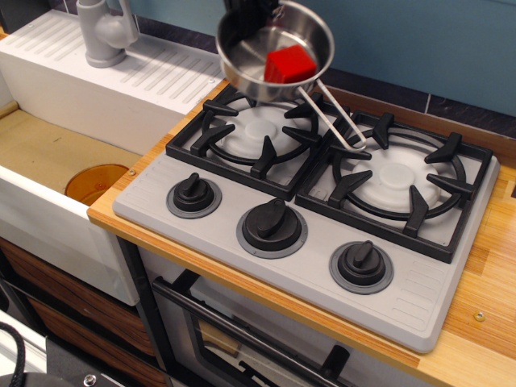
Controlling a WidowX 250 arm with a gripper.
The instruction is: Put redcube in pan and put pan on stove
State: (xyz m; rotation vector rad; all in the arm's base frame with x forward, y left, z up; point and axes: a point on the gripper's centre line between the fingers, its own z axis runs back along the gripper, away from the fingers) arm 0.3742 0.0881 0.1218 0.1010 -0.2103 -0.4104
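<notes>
The shiny steel pan (256, 71) hangs tilted in the air over the back edge of the stove's left burner (256, 131). The redcube (289, 64) lies inside it, against the right side. The pan's wire loop handle (334, 121) points down to the right, between the two burners. My gripper (250, 11) is a dark shape at the top edge, shut on the pan's far rim; its fingers are mostly cut off by the frame. The grey stove (161, 201) has two black grates and three black knobs along its front.
A white sink (48, 153) with an orange drain (95, 181) and a grey faucet (105, 32) lies left of the stove. The wooden counter (484, 274) surrounds the stove. A blue wall stands behind. The oven door (242, 339) is below.
</notes>
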